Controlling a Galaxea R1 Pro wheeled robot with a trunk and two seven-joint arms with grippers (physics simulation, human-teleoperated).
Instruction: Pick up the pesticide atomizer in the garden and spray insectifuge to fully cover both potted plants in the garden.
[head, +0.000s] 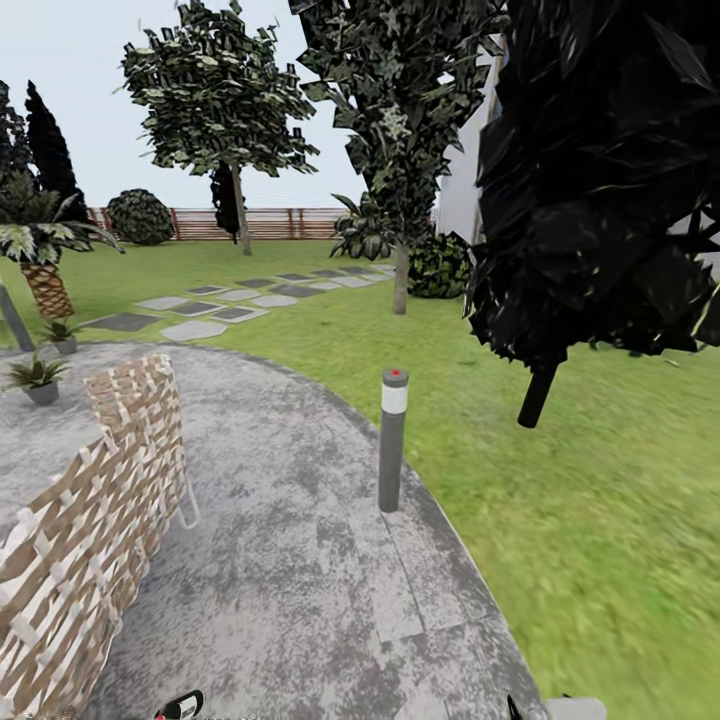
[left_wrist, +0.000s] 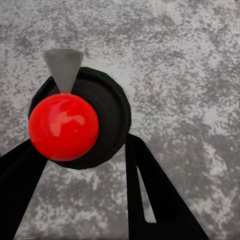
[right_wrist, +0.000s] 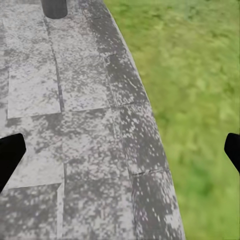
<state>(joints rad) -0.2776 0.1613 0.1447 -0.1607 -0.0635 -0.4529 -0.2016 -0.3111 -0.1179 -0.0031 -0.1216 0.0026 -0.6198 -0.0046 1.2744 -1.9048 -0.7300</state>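
No legible text, label, brand, number or sign appears in any view. The bollard lamp post (head: 391, 440) on the paved patio (head: 300, 560) carries a plain white band and a small red dot on its grey top, both without lettering. The atomizer (left_wrist: 80, 120) presents no readable lettering.

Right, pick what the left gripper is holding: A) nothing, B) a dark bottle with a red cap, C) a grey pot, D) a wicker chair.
B: in the left wrist view the left gripper has its black fingers either side of the pesticide atomizer, dark-bodied, red-capped.
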